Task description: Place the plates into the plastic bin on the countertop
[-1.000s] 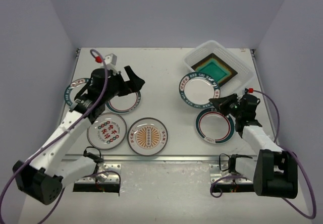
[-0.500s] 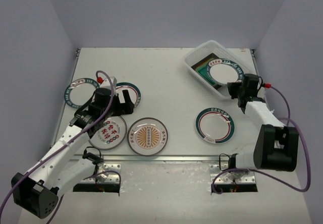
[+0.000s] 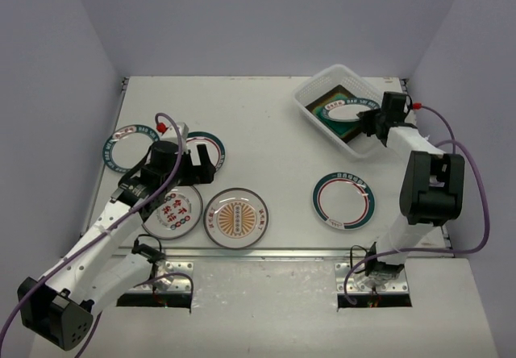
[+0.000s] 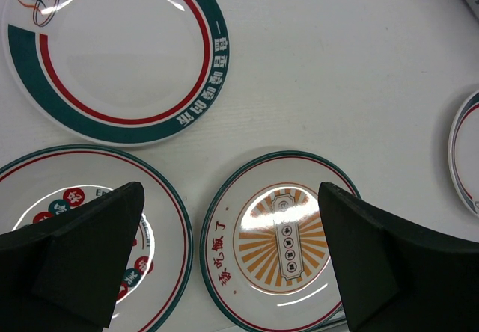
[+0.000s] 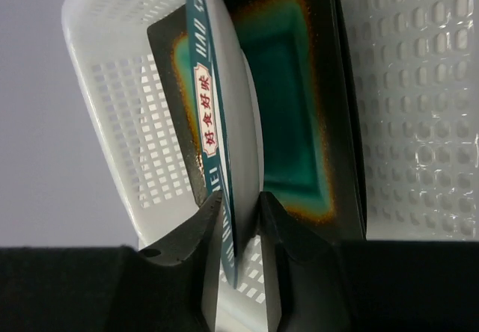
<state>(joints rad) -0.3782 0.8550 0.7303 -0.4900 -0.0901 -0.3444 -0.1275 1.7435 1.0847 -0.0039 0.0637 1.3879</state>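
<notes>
The plastic bin (image 3: 309, 108) sits at the far right of the countertop (image 3: 266, 124) and holds a square teal plate (image 5: 288, 123). My right gripper (image 5: 238, 223) is shut on the rim of a round teal-rimmed plate (image 5: 221, 145), held tilted over the square plate inside the bin (image 5: 112, 123); it shows in the top view too (image 3: 371, 121). My left gripper (image 4: 232, 265) is open and empty, hovering over a sunburst plate (image 4: 288, 246) and a red-character plate (image 4: 82, 227). A teal-and-red rimmed plate (image 4: 120, 48) lies beyond them.
Round plates lie on the countertop: one at the far left (image 3: 126, 147), one under my left arm (image 3: 211, 150), the character plate (image 3: 171, 210), the sunburst plate (image 3: 236, 217) and one at the near right (image 3: 344, 199). The metal front edge (image 3: 258, 253) runs below.
My right gripper carried the round plate from beside the bin up into it, and since half a second ago deeper over the square plate. My left arm drew back, then held still.
</notes>
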